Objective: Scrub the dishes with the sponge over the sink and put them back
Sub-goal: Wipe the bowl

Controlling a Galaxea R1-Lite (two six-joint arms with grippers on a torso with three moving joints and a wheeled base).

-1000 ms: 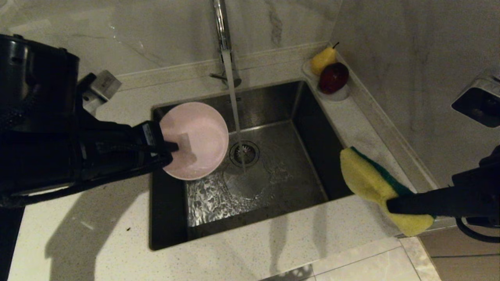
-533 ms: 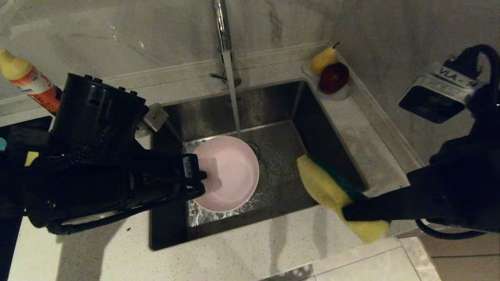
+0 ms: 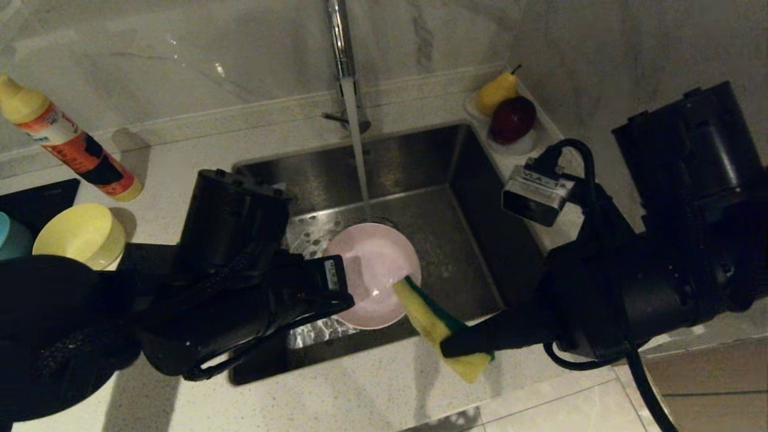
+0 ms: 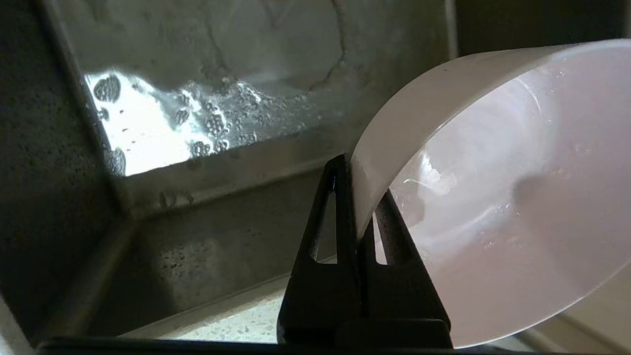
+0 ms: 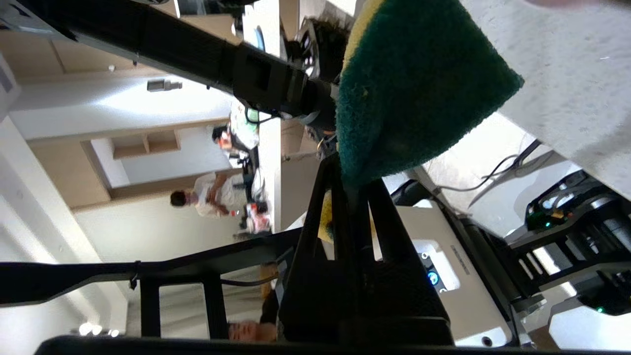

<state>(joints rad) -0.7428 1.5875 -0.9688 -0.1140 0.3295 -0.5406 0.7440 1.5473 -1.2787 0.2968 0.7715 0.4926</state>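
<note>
Over the sink (image 3: pixel 456 198), low in the basin and just under the running tap (image 3: pixel 343 54), the pale pink bowl (image 3: pixel 377 271) hung with its hollow facing up and toward the robot's right. Its near-left rim was pinched between the closed fingers of the left gripper (image 3: pixel 336 287); the left wrist view showed the wall clamped edge-on between the two pads. The sponge (image 3: pixel 437 327) lay to the bowl's right and nearer the robot. Its long axis slanted up toward the bowl, its upper yellow corner met or overlapped the bowl's near-right rim, and its green face was turned away from the bowl. The right gripper (image 3: pixel 474 347) was shut on the sponge's lower end, over the sink's front edge. I judged that scrubbing would need the sponge pushed up-left into the hollow. On the left counter sat the yellow bowl (image 3: pixel 80 234).
</note>
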